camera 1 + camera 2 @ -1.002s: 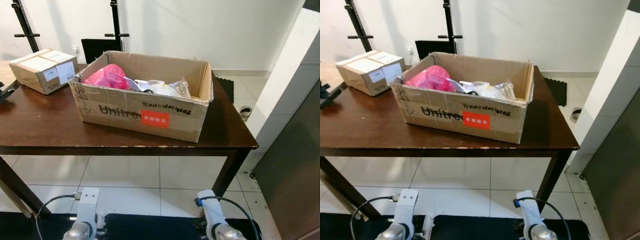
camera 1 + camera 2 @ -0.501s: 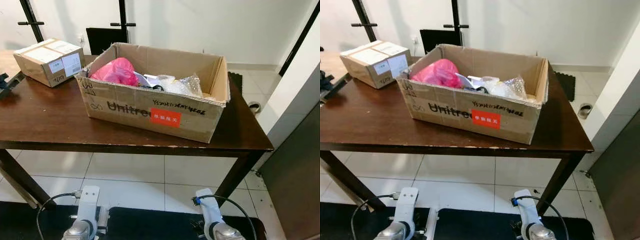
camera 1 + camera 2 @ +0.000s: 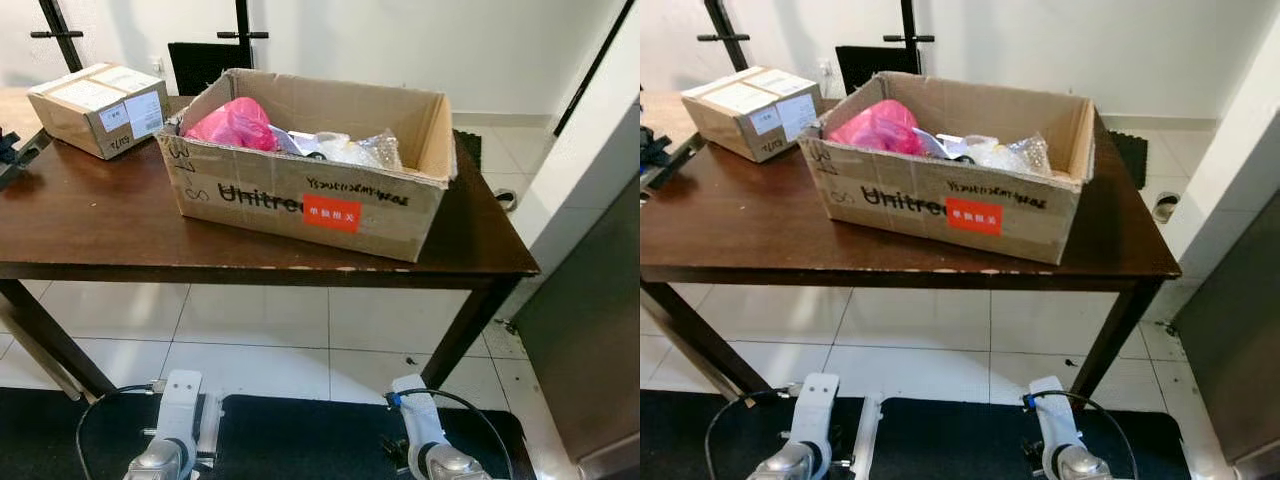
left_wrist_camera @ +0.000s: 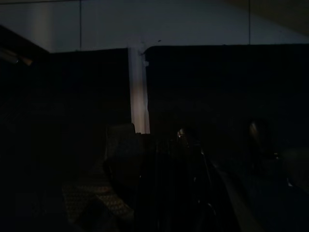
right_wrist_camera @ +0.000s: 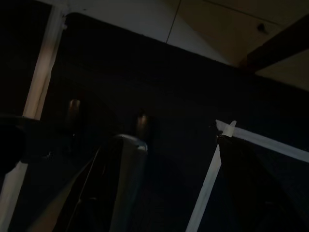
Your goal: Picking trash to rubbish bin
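An open cardboard box (image 3: 310,205) with a red label stands on the dark wooden table (image 3: 100,230). Inside it lie a pink plastic bag (image 3: 232,125), crumpled clear plastic (image 3: 352,150) and white scraps. Both arms hang idle below the table's front edge, the left arm (image 3: 175,425) and the right arm (image 3: 425,440), over a black floor mat. The wrist views are very dark and give just dim shapes of the mat and pale floor.
A smaller sealed carton (image 3: 98,108) sits at the table's far left, with a black object (image 3: 12,155) at the left edge. A dark grey panel (image 3: 590,330) and a white wall close the right side. A black stand (image 3: 243,30) rises behind the table.
The whole picture has shifted as the camera moved; the table and box now sit slightly higher and nearer. Nothing on the table has moved, and both arms still hang.
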{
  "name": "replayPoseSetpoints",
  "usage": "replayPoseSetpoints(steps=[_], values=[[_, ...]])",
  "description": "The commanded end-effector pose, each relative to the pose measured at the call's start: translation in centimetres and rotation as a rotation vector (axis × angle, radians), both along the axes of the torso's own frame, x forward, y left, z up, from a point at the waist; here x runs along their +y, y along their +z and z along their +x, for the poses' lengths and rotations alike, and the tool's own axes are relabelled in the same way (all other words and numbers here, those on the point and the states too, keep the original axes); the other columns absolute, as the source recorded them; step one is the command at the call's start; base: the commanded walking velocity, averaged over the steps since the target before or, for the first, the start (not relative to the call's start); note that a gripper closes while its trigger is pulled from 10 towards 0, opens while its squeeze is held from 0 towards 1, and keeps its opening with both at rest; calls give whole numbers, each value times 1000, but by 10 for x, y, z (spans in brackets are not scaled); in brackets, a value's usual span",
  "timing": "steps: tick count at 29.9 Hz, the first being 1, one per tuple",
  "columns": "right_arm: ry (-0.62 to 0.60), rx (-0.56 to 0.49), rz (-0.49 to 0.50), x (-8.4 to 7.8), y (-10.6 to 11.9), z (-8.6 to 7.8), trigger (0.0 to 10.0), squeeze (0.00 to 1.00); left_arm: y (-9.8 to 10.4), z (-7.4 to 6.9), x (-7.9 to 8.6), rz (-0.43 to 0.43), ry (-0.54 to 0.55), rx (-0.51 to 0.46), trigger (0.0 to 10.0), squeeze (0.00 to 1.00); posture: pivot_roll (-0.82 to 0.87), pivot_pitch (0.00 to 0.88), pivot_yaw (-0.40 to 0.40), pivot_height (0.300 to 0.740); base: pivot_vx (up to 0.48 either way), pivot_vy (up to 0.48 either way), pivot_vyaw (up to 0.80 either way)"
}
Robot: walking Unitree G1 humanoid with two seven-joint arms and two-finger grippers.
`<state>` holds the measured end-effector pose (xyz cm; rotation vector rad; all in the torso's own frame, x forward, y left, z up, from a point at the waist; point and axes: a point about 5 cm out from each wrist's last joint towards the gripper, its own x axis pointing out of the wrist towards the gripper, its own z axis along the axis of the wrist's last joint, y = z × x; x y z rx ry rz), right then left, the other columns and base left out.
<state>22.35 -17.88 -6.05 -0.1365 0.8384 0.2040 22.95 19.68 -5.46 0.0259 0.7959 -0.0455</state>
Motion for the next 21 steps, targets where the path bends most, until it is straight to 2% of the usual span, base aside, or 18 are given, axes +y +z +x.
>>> replayPoseSetpoints(steps=[1, 7, 21], values=[[-11, 9, 1, 0, -1, -1, 10000, 0, -6, -9, 0, -4, 4, 38, 10000, 0, -90, 97, 26, 740, -304, 0, 0], [-16, 8, 2, -3, -1, -3, 10000, 0, -7, -10, -2, -7, 7, 42, 10000, 0, -89, 103, 25, 740, -277, 0, 0], [-3, 4, 17, 5, 0, 1, 10000, 0, -4, -6, 0, -19, 20, 34, 10000, 0, -83, 115, 15, 740, 0, 0, 0]])
